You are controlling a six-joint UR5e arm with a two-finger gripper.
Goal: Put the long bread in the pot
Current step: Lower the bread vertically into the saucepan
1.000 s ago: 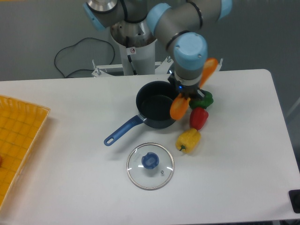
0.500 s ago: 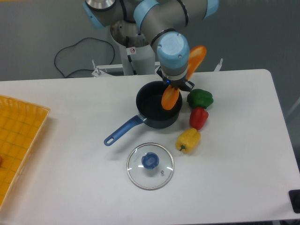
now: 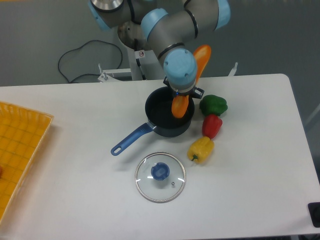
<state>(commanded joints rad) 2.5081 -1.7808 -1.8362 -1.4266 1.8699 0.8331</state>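
Long bread (image 3: 180, 106) is up in the air right now, held by the end effector (image 3: 184, 93), tilted so one rounded end pokes up past the arm's blue wrist cap at the upper right and the other end hangs down over the pot (image 3: 169, 118). From this angle the lower end sits over the right part of the pot's opening, though I can't tell if it's touching the rim or the inside. The fingers themselves are mostly hidden under the wrist, so the grip is clear only from the bread hanging there off the counter (image 3: 250, 165).

Pot is dark navy and sits on the white counter toward the back middle, with its long blue handle (image 3: 131, 139) pointing down-left toward the camera.

Just right of the pot there's a green pepper (image 3: 213, 105), then a red pepper (image 3: 212, 125) right below it, and a yellow pepper (image 3: 201, 149) below that, all three lined up close together. The red one looks like it's touching or nearly touching the green one.

Glass lid (image 3: 160, 177) with a blue knob lies flat on the counter in front of the pot, apart from it. A yellow tray (image 3: 20, 145) sits at the far left edge, well away from everything else.
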